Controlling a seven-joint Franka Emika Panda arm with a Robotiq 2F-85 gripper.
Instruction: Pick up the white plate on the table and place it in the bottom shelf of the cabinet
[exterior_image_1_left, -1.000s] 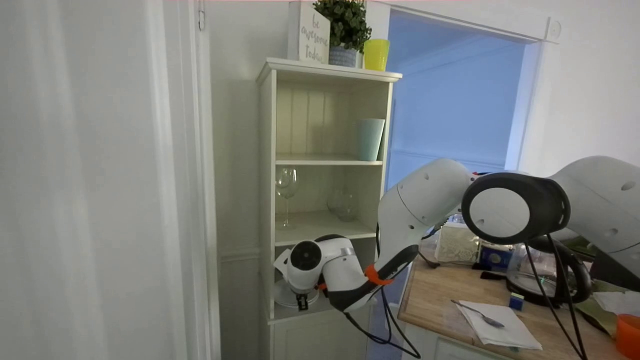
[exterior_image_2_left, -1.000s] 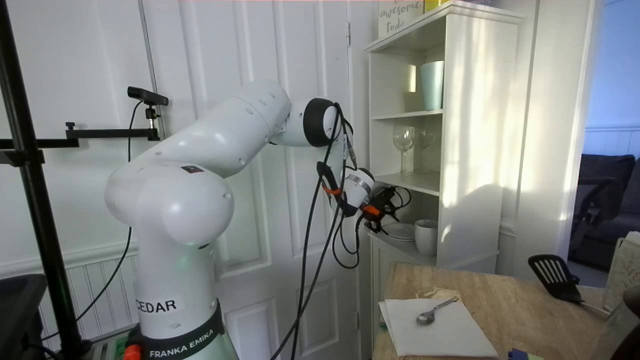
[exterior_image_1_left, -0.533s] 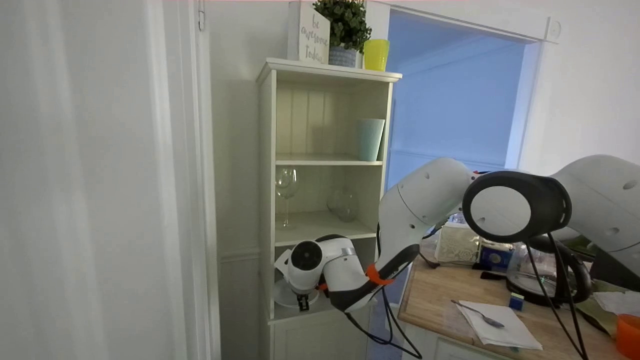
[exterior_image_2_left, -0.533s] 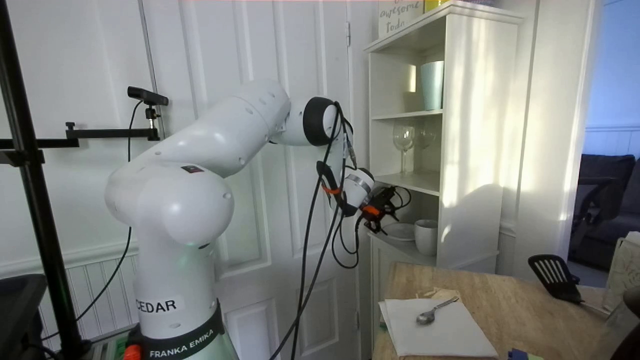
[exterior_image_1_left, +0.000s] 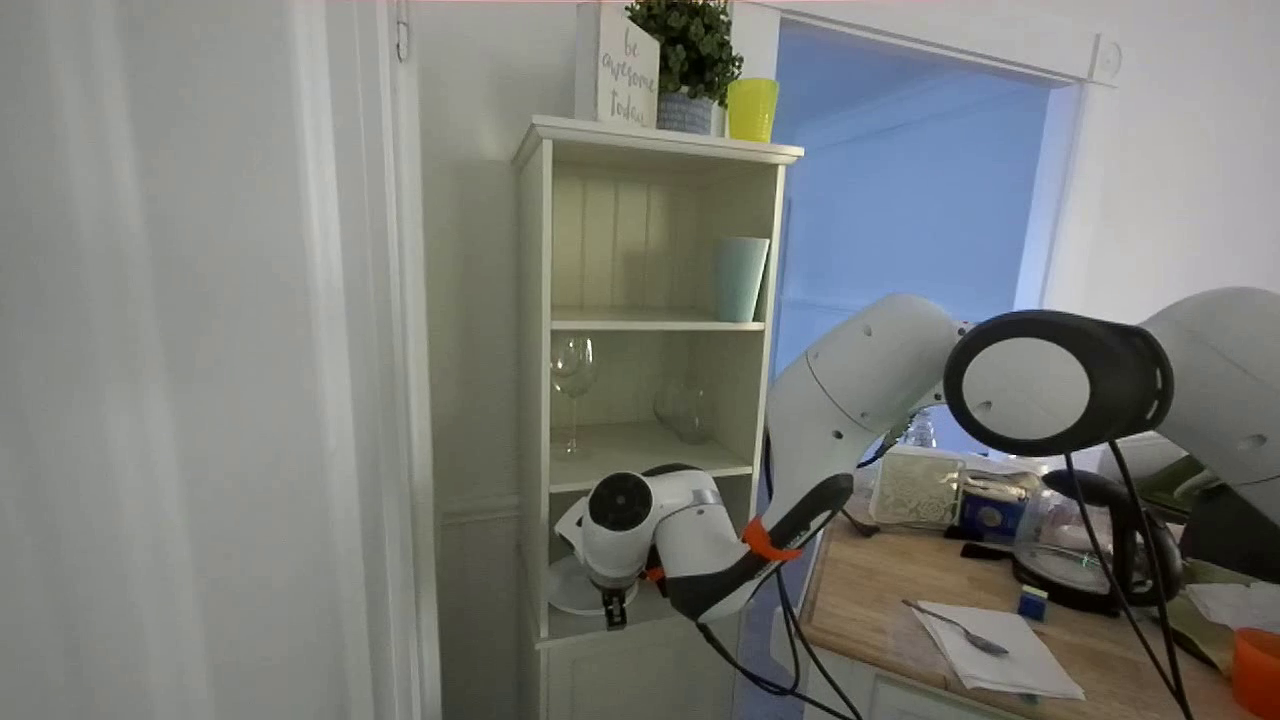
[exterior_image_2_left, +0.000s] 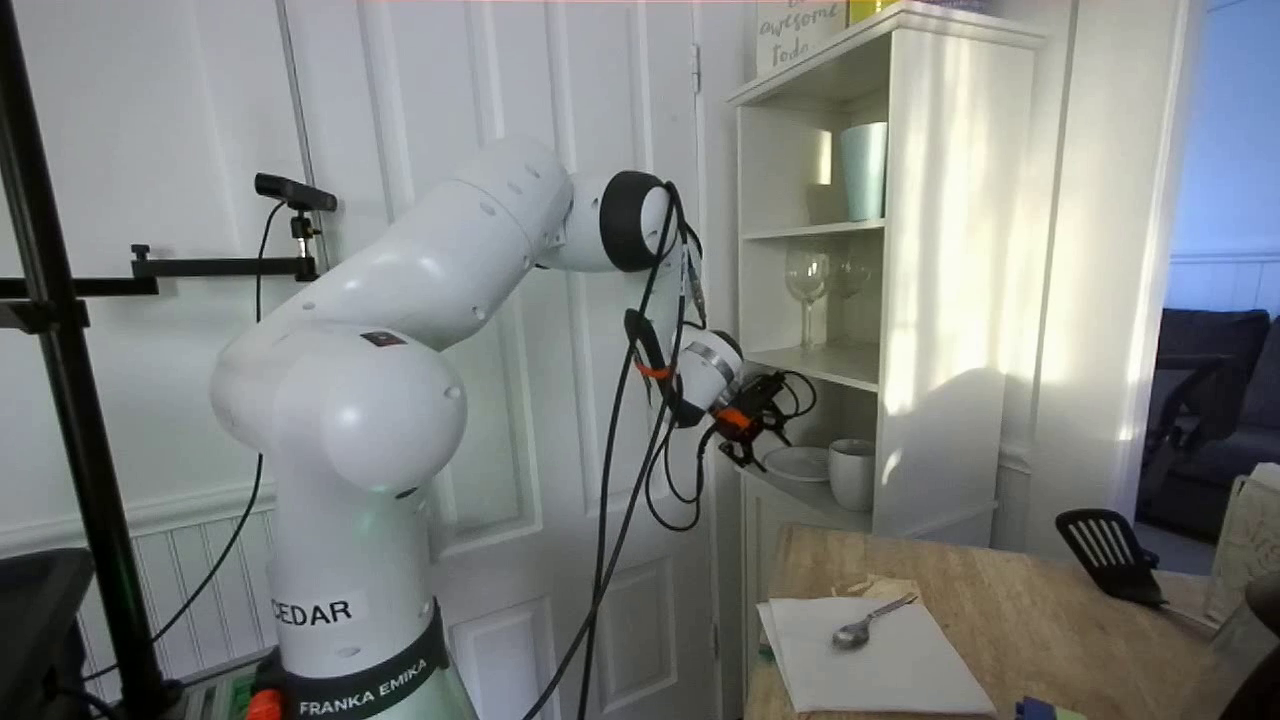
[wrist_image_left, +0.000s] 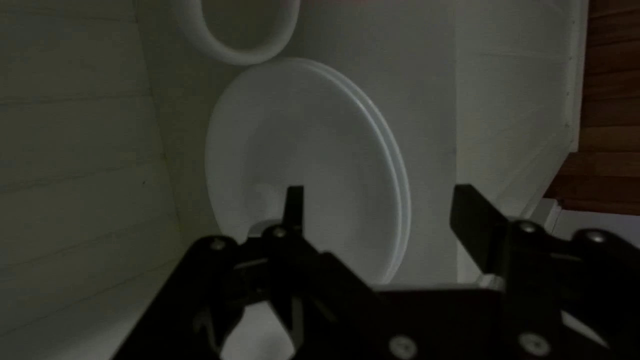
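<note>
The white plate (wrist_image_left: 320, 145) lies flat on the bottom shelf (wrist_image_left: 430, 125) of the cabinet (exterior_image_1_left: 545, 400); both exterior views show the plate (exterior_image_2_left: 797, 462) there too. Its rim is a double line in the wrist view, and I cannot tell whether another dish is beneath. My gripper (wrist_image_left: 379, 192) stands open, with a wide gap and nothing held. In the wrist view one finger (wrist_image_left: 294, 205) overlaps the plate's face and the other lies past its rim, over the shelf's front. In an exterior view the gripper (exterior_image_2_left: 775, 455) is just in front of the plate, tilted downward.
A white mug (exterior_image_2_left: 852, 475) stands right beside the plate. Stemmed glasses (exterior_image_2_left: 806, 285) occupy the shelf above, under a pale blue cup (exterior_image_2_left: 865, 170). The cabinet's side wall (exterior_image_2_left: 950, 250) bounds the shelf. On the table (exterior_image_1_left: 870, 590) are a spoon (exterior_image_1_left: 960, 628) on paper and other clutter.
The arm's elbow has risen and the gripper has drawn back slightly from the cabinet. The plate's edge, a little higher a second ago, now lies lower and flat.
</note>
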